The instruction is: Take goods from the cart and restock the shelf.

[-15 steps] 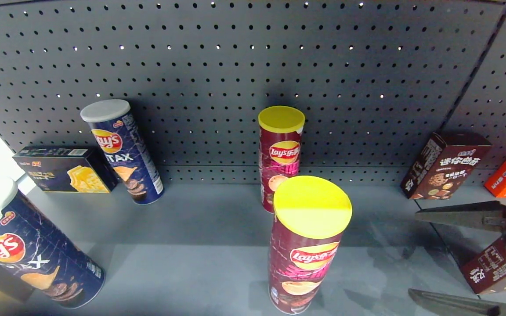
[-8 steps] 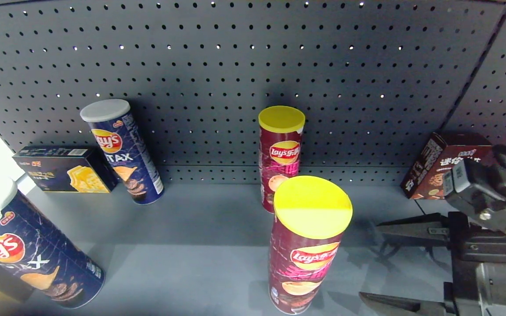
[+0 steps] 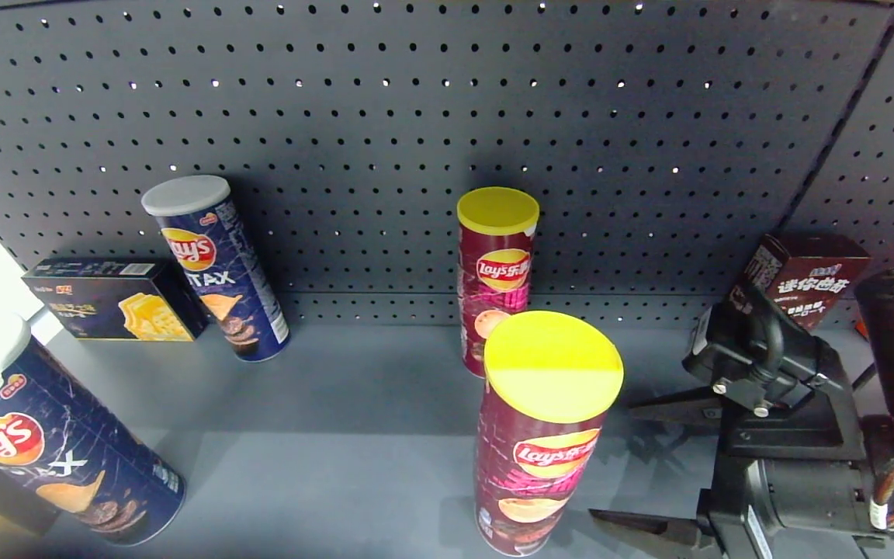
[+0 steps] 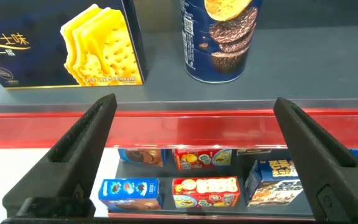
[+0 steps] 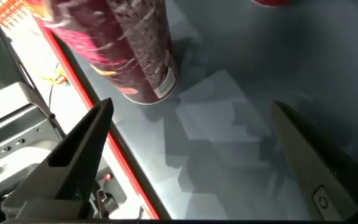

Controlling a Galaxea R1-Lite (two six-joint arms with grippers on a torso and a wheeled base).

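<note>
Two maroon chip cans with yellow lids stand on the grey shelf, one at the front and one behind it by the pegboard. My right gripper hangs open just right of the front can, with nothing between its fingers. The right wrist view has that can off to one side of the open right gripper. My left gripper is open in front of the shelf's red edge, facing a cracker box and a blue chip can.
A blue can and a dark cracker box stand at the back left, another blue can at the front left. A brown chocolate box leans at the back right. Small boxes fill the shelf below.
My right arm has moved left across the shelf, bringing its open gripper close to the front maroon can. The cans and boxes have stayed put.
</note>
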